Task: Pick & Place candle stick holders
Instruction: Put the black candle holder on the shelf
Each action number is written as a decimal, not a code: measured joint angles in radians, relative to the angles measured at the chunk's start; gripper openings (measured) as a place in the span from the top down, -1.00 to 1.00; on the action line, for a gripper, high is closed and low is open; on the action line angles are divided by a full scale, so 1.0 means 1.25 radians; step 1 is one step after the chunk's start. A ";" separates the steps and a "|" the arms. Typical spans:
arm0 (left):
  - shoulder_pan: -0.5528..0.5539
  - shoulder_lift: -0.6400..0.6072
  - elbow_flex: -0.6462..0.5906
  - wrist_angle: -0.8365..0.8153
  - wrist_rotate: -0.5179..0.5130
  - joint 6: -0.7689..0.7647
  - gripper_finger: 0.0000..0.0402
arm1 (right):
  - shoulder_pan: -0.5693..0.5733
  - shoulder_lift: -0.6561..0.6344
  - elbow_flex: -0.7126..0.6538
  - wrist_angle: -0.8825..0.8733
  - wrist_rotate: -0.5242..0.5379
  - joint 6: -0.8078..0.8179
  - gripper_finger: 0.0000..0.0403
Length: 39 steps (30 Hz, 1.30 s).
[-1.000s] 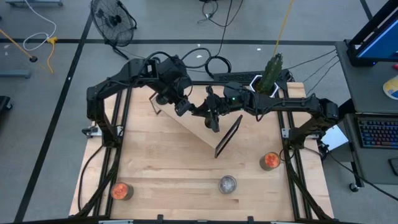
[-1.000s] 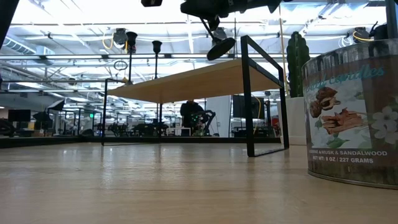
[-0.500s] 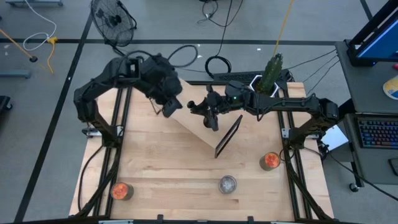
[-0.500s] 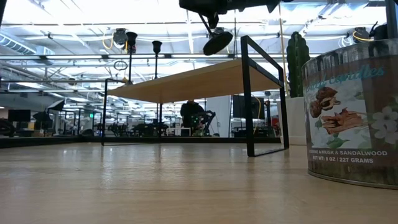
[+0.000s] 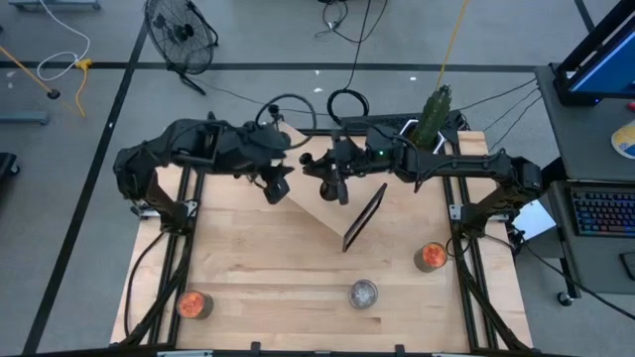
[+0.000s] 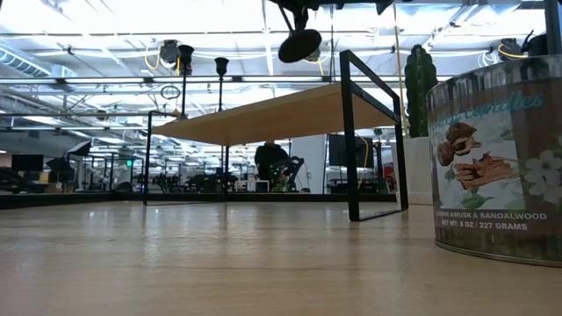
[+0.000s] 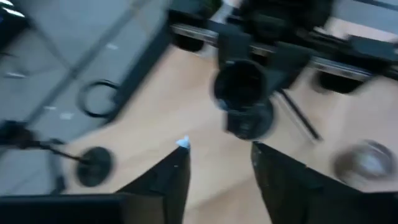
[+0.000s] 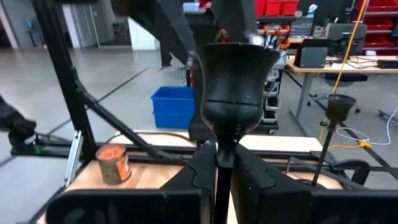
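Observation:
My right gripper (image 5: 332, 183) is shut on a black candle stick holder (image 8: 239, 81), held high over a low wooden shelf (image 5: 314, 213) at the table's middle. The holder's cup end points toward my left gripper (image 5: 277, 188). That gripper hangs open and bare just left of it, over the shelf's far part. Two more black holders (image 6: 185, 54) (image 6: 221, 65) stand upright by the shelf's far end. Near the table's front edge stand two orange glass cups (image 5: 194, 303) (image 5: 430, 256) and a silvery cup (image 5: 363, 294). My right gripper pinches the holder's thin stem (image 8: 222, 154) between its two fingers, coming at it about level from the table's right, with the stem running on out from the fingers. The holder is lifted clear, above the shelf top, its cup at the free end.
The shelf's black metal frame (image 6: 351, 132) rises above the table. A white pot with a green cactus (image 5: 434, 114) stands at the far right corner. The silvery cup fills the low view's right side (image 6: 496, 158). Bare wood lies between the shelf and the front cups.
My left gripper has drawn back from the right gripper toward the table's left, then come a little nearer, and its arm has swung and turned. The held holder's free end has tipped upward, higher above the shelf top.

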State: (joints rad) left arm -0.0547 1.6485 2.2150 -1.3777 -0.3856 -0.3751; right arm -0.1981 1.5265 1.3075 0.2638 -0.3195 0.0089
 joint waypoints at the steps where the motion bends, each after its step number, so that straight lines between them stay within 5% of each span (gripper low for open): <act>1: -0.010 0.000 0.000 0.000 -0.036 -0.006 0.04 | -0.003 0.000 0.000 0.006 0.000 0.005 0.91; 7: -0.057 -0.003 -0.068 0.012 -0.209 -0.064 -0.23 | -0.010 0.000 0.000 0.029 0.000 0.008 0.91; 16: -0.105 -0.099 -0.337 0.239 -0.293 -0.108 -0.29 | -0.032 0.000 -0.006 0.053 -0.042 0.041 0.91; 28: -0.078 -0.326 -0.724 0.868 -0.155 0.063 -0.33 | -0.029 0.000 -0.009 0.055 -0.061 0.052 0.92; 39: 0.001 -0.326 -0.773 0.966 -0.030 0.085 -0.43 | -0.016 0.000 -0.010 0.056 -0.059 0.059 0.92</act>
State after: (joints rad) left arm -0.0533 1.2416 1.2483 -0.1698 -0.4226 -0.2686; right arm -0.2176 1.5265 1.2953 0.3338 -0.3927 0.0821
